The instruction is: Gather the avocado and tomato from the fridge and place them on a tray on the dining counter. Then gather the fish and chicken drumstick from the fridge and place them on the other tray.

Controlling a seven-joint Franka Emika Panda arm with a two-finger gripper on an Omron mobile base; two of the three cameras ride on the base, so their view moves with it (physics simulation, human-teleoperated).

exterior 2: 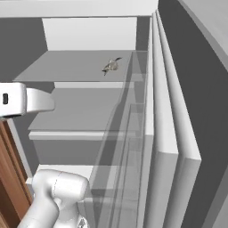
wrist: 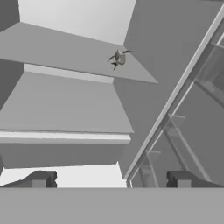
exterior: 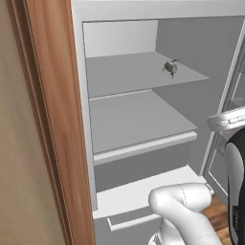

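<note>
Facing fridge (exterior: 143, 124) door open | fish (exterior: 170, 67) upper shelf | claw (wrist: 111, 179) spread

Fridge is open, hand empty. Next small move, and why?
Probably reach toward the fish on the upper shelf. The hand is open and holds nothing, and it sits high, near the upper shelf level. The fish, near the shelf's right side, is the one item I can see inside.

Reddish-brown wooden cabinet side panel (exterior: 55, 119) at left, wood-plank floor (exterior: 217, 210) at lower right
</note>
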